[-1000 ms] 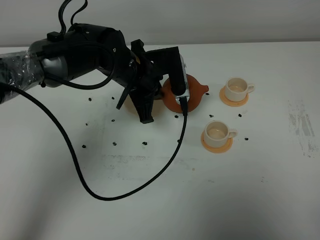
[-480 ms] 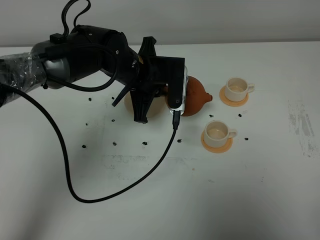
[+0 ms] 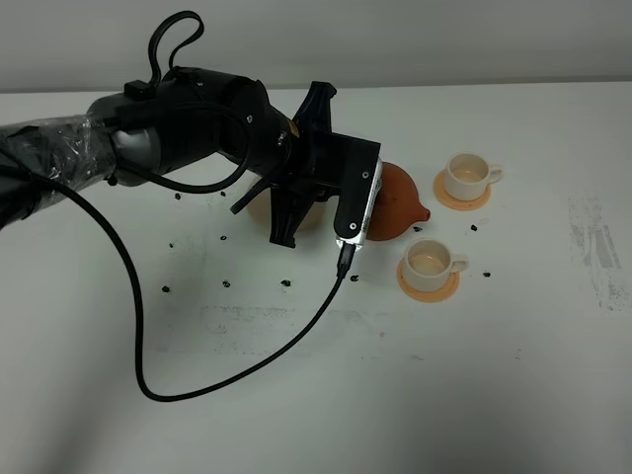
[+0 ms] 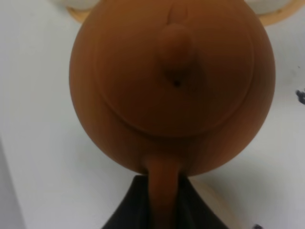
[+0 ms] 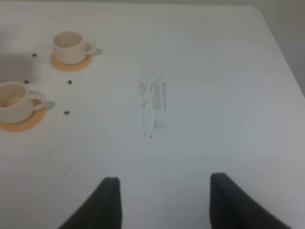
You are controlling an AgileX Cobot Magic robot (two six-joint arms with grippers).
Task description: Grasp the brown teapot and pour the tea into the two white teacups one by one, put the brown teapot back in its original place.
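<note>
My left gripper (image 4: 164,193) is shut on the loop handle of the brown teapot (image 3: 401,197), which hangs above the table, off its cream saucer (image 3: 310,218). The left wrist view looks down on the teapot's (image 4: 171,81) knobbed lid. Its spout points right, close above the nearer white teacup (image 3: 432,262). The farther white teacup (image 3: 466,175) stands behind it. I see no tea flowing. My right gripper (image 5: 162,191) hovers over bare table, open and holding nothing, with both teacups (image 5: 70,46) (image 5: 14,102) off to one side.
Each cup sits on an orange coaster (image 3: 427,284) (image 3: 461,200). Small dark specks (image 3: 227,284) dot the white table (image 3: 296,395). The left arm's black cable (image 3: 148,346) loops over the table. A grey smudge (image 3: 597,247) marks the right side.
The left arm has carried the teapot to the right, off the saucer and toward the nearer cup, with the spout swinging lower. The right arm has not moved.
</note>
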